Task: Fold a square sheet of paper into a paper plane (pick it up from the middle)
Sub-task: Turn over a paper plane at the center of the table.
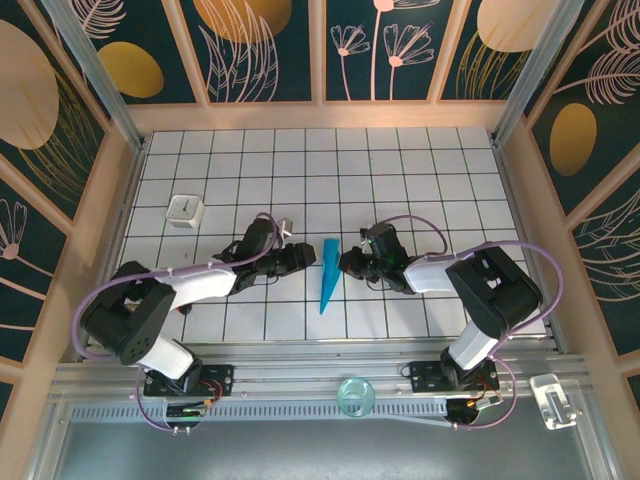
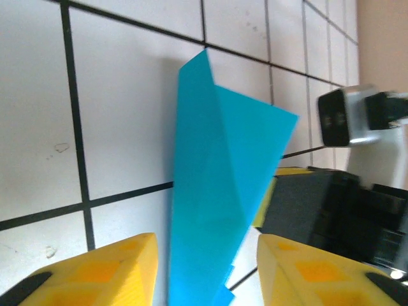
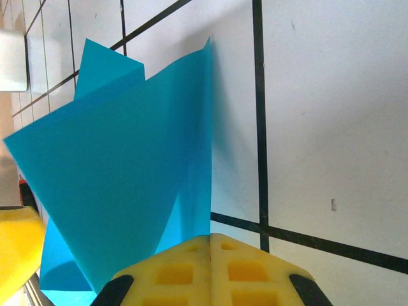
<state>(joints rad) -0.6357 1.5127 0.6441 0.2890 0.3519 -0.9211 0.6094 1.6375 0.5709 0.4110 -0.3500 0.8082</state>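
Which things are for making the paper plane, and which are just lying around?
For the job:
- paper plane
- left gripper
- right gripper

Just lying about:
- small white cube
- clear round thing on the front rail
- white bracket-like piece

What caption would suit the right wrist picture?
Shut yellow fingers pinching the folded teal paper plane over a white tiled table.
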